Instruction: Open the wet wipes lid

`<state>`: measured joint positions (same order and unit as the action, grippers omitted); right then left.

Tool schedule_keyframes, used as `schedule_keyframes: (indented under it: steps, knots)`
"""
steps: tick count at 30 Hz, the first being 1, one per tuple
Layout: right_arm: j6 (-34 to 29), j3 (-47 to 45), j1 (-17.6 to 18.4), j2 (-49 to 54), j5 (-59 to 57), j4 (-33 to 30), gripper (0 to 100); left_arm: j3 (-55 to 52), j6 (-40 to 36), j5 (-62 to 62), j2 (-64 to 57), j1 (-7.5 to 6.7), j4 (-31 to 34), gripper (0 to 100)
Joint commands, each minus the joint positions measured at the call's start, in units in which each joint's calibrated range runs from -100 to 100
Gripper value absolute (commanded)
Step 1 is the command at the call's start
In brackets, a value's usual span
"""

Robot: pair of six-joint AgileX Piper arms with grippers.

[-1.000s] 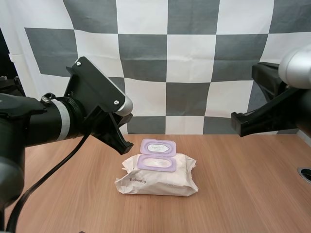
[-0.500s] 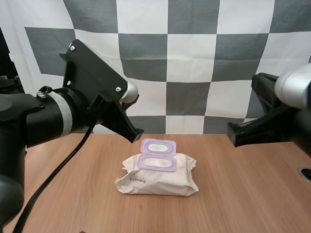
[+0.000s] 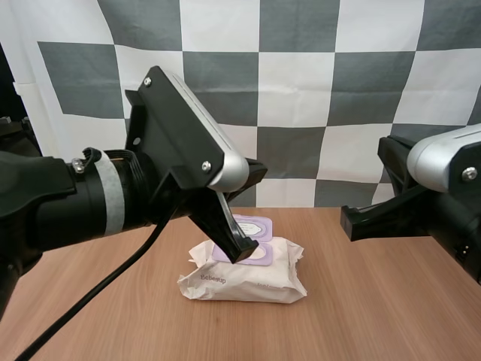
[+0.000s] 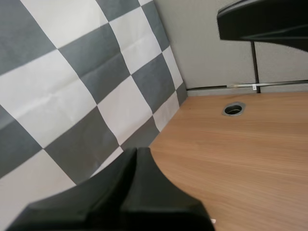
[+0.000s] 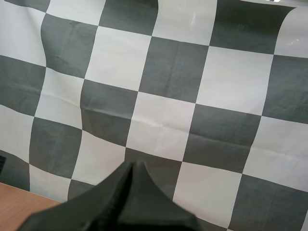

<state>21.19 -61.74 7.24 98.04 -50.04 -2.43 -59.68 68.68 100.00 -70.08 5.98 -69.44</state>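
One wet wipes pack (image 3: 248, 280) on the tabletop (image 3: 376, 301); its raised lilac lid (image 3: 257, 226) partly hidden behind the left end effector (image 4: 136, 153), closed to one wedge; right end effector (image 5: 132, 166) likewise.

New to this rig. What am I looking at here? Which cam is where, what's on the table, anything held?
Two robot arms work at a wooden table. The wide picture comes from a camera behind and above their bases. The other two come from cameras on each arm's wrist, so the dark wedge up close is that arm's own claw. On the table lies one pack of wet wipes, its purple lid flipped open. The left claw and the right claw are both shut, holding nothing. In the wide picture the left claw partly hides the pack.
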Motion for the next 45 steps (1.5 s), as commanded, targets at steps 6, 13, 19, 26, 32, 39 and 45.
schedule_keyframes:
  steps: [6, 13, 19, 26, 32, 39, 45]
  knots:
    - [0.0, -0.1, -0.1, 1.8, 0.4, 0.5, 0, -0.1, -5.1, -9.9, -17.1, 1.57, -3.9, 0]
    - [0.0, -0.1, -0.2, 2.0, 0.6, 0.2, 0, -0.1, -10.5, -41.7, -26.5, 1.57, 0.1, 0]
    - [0.0, -0.1, -0.5, 2.0, 0.6, 0.0, 0, -4.2, -19.2, -62.0, -26.8, 1.50, 8.6, 0]
    - [0.0, -0.1, -0.5, 2.0, 0.6, -0.2, 0, -12.1, -18.9, -52.8, -26.8, 1.50, 8.3, 0]
    - [0.0, -0.1, -0.5, 2.0, 0.3, -0.4, 0, -15.0, -15.0, -49.1, -26.8, 1.42, 7.5, 0]
    - [0.0, -0.1, -0.5, 2.0, -5.6, -0.4, 0, -14.7, -14.9, -54.5, -26.8, -3.70, 11.0, 0]
    - [0.0, -0.1, -0.5, 2.0, -7.8, -0.4, 0, -15.5, -14.9, -85.1, -26.8, -8.22, 21.8, 0]
